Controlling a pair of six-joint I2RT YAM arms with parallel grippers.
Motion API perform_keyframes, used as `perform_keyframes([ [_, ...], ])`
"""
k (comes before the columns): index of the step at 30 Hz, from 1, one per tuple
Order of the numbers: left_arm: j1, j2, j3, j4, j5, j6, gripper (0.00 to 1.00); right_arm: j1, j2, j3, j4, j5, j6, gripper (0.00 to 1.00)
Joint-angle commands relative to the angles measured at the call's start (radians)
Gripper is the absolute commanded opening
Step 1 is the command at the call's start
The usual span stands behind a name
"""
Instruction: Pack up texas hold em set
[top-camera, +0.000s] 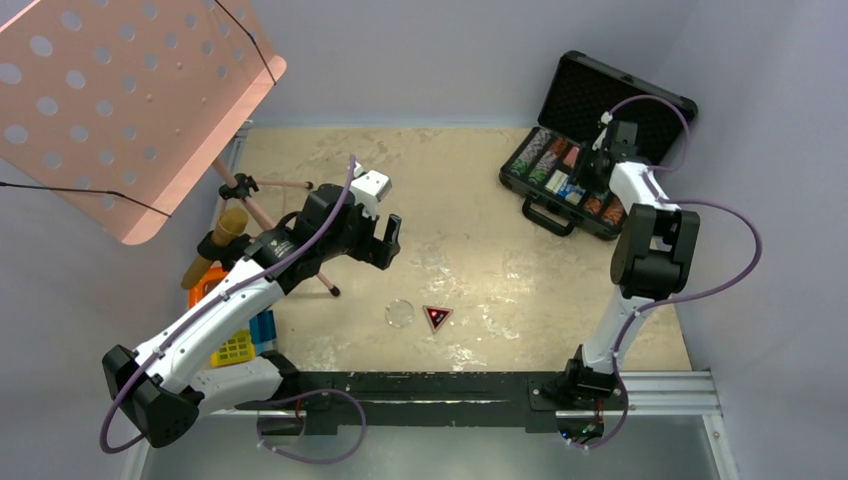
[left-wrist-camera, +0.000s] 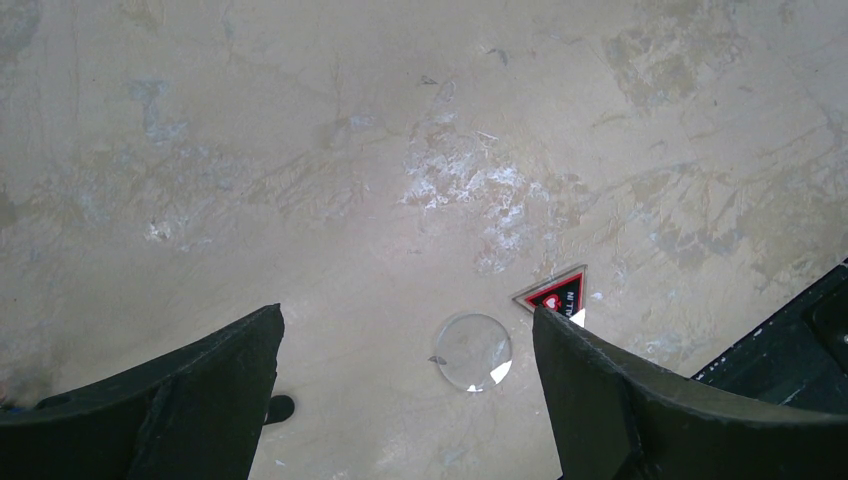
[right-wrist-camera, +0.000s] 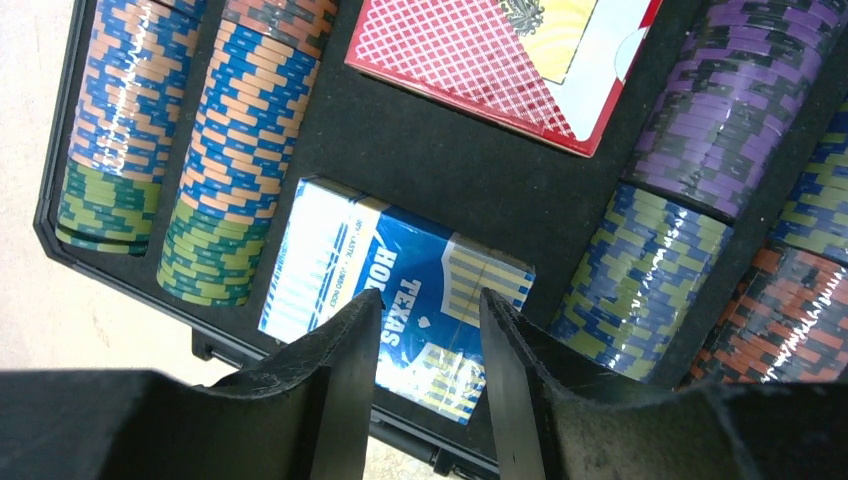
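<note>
Far right of the bench (top-camera: 480, 200): open briefcase (top-camera: 585, 95), chip rows (top-camera: 530, 155) flanking two decks in its middle bay, near deck (right-wrist-camera: 400, 310) by the handle edge, other deck (right-wrist-camera: 500, 60) behind it, right pincer (right-wrist-camera: 430, 300) over the near one. Centre-front: round button (top-camera: 399, 313), triangular marker (top-camera: 437, 317) just right of it, apart, left pincer (left-wrist-camera: 405, 315) above the bench behind them. Far left: music stand (top-camera: 120, 100), with crates (top-camera: 235, 345) near-left under the left arm.

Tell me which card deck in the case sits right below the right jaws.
The blue-and-white deck, printed TEXAS; the red diamond-patterned deck lies clear beyond it.
</note>
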Motion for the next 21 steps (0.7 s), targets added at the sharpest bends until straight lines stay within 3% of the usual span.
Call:
perform_keyframes([
  [1,-0.001,-0.022,0.032,0.018,0.001,0.0,0.98,0.005,0.055,0.045,-0.053,-0.01,0.01,0.45],
  [16,-0.001,-0.032,0.032,0.017,0.005,0.0,0.98,0.004,0.135,0.125,-0.125,0.006,0.045,0.49],
  [21,-0.001,-0.048,0.027,0.028,0.026,0.002,0.98,0.006,0.081,0.103,-0.105,-0.004,0.049,0.54],
])
